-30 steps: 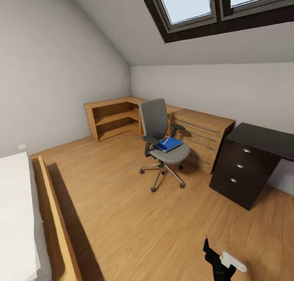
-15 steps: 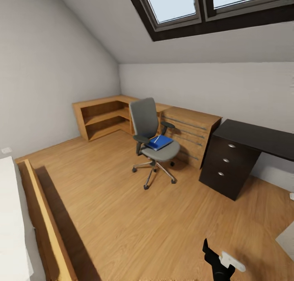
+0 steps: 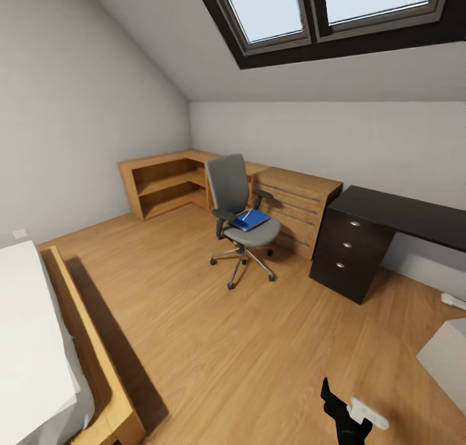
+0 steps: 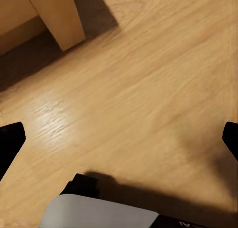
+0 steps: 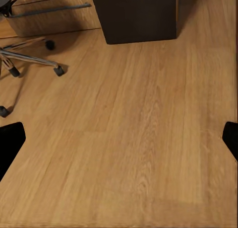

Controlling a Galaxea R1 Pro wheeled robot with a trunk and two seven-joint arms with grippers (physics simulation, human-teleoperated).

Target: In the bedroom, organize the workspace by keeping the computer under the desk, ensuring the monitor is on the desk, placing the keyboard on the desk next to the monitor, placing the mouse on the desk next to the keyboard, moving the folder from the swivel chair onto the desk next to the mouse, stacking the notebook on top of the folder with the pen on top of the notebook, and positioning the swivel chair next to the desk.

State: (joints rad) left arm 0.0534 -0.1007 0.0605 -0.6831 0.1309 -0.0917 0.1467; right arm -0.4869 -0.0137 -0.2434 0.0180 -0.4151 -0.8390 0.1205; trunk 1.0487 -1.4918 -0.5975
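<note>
Both grippers are spread wide with nothing in them: left gripper (image 4: 119,138) and right gripper (image 5: 119,138) just hang over bare wood floor (image 3: 213,341). The blue folder (image 3: 250,219) sits on the chair (image 3: 241,220), near the black desk (image 3: 382,228).

Chair (image 3: 241,220): left of the desk (image 3: 395,213), before the shelving (image 3: 169,181).
Folder (image 3: 250,219): on the chair seat.
Bed (image 3: 32,341): near left, perhaps.
</note>
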